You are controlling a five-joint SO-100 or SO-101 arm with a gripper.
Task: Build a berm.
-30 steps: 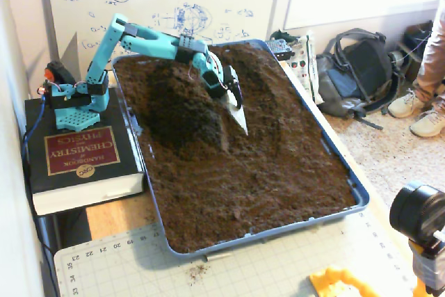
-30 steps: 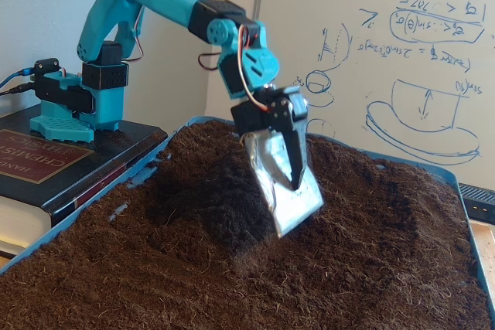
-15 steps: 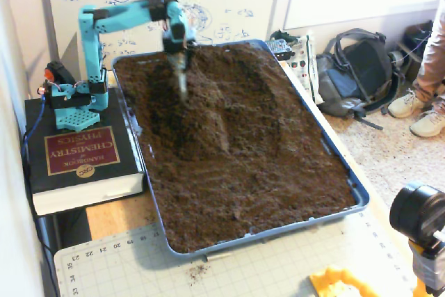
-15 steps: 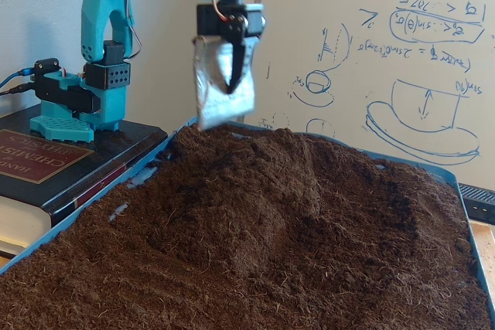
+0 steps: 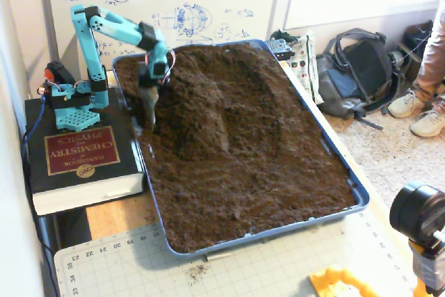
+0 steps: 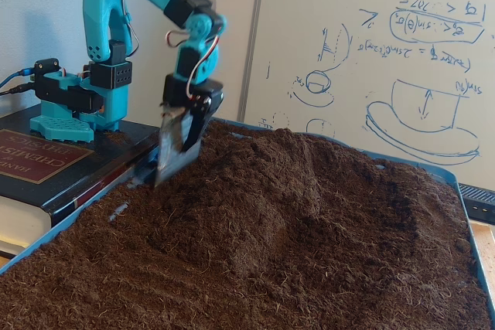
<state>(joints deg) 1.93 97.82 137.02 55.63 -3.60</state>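
Berm [image 5: 208,95] [image 6: 286,183] partly raised, toward tray's [image 5: 361,196] arm-side end; ridge low and uneven, more soil needed. End effector [image 5: 147,113] [image 6: 172,161] pinching a metal blade, tip at the soil beside the berm.

You can't see the tip of the metal blade [image 6: 172,152] on the gripper [image 6: 179,143]; it is down in the soil, but you can see its jaws closed on the blade. The tray [image 6: 479,268] runs off the bottom and right edges of the low fixed view. The person [image 5: 427,67] is cut off at the right edge.
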